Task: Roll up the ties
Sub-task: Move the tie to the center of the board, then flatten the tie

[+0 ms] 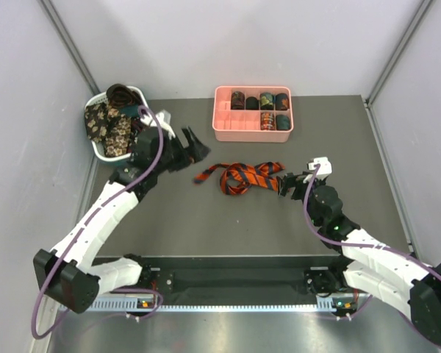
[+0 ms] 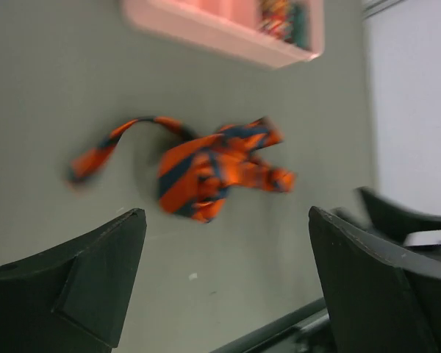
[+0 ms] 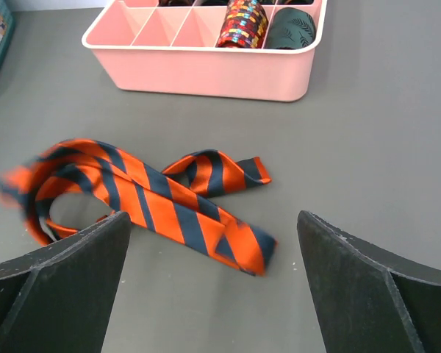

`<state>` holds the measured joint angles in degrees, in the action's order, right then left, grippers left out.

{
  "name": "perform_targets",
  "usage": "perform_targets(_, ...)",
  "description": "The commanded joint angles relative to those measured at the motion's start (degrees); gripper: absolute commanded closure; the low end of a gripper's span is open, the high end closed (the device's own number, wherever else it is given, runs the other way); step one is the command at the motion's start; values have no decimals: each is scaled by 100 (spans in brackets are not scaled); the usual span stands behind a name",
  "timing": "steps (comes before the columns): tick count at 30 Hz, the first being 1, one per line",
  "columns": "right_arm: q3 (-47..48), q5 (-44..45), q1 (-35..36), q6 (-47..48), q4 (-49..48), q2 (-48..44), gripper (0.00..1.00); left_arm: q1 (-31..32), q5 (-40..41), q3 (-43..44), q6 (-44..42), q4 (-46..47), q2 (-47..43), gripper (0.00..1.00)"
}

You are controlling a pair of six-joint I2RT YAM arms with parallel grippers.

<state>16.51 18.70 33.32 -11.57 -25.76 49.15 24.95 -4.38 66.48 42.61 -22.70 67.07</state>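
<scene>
The striped tie (image 1: 242, 176) lies loosely folded on the surface (image 1: 206, 220) in front of the tray (image 1: 251, 134), long axis left-right. Its wide end sits just ahead of the nearer right end effector (image 1: 285, 184), spread wide and empty. The left end effector (image 1: 197, 149), also released and empty, hovers near the thin tail

One pink tray (image 1: 235, 134) — in it six rolled ties (image 1: 267, 100), four along its back row and two in its front row, at the right end. One striped tie (image 1: 244, 176) lies unrolled on the table (image 1: 206, 228), just in front of the tray. One basket (image 1: 95, 98), left of the tray, holds a heap of ties (image 1: 106, 125) — too tangled to count. Two arms: left arm (image 1: 110, 206), right arm (image 1: 367, 246).
</scene>
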Motion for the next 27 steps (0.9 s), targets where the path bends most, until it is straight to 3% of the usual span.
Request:
perform_targets(1, 71, -86, -10, 59, -307, 42, 5, 1, 342, -774, -402, 187, -474, 5)
perform_targets(5, 124, 63, -1, -64, -246, 139, 6, 54, 289, -1364, -560, 353, -677, 8)
perform_targets(7, 299, 238, -27, -239, 7, 297, 12, 132, 236, -1636, -666, 450, -739, 9)
perform_targets(9, 431, 231, -89, -363, 176, 578, 29, 194, 236, -1830, -675, 634, -783, 11)
perform_targets(10, 554, 179, -159, -494, 290, 700, 32, 247, 219, -2049, -675, 731, -844, 11)
perform_targets(14, 941, 134, -510, -916, 773, 1561, 34, 361, 192, -2639, -605, 1258, -1081, 13)
perform_targets(23, 1415, 46, -1187, -1452, 1344, 2546, 32, 449, 385, -3737, -868, 2146, -1696, 16)
perform_targets(27, 1408, -24, -1293, -1628, 1573, 2574, 32, 484, 385, -4002, -947, 2498, -1820, 17)
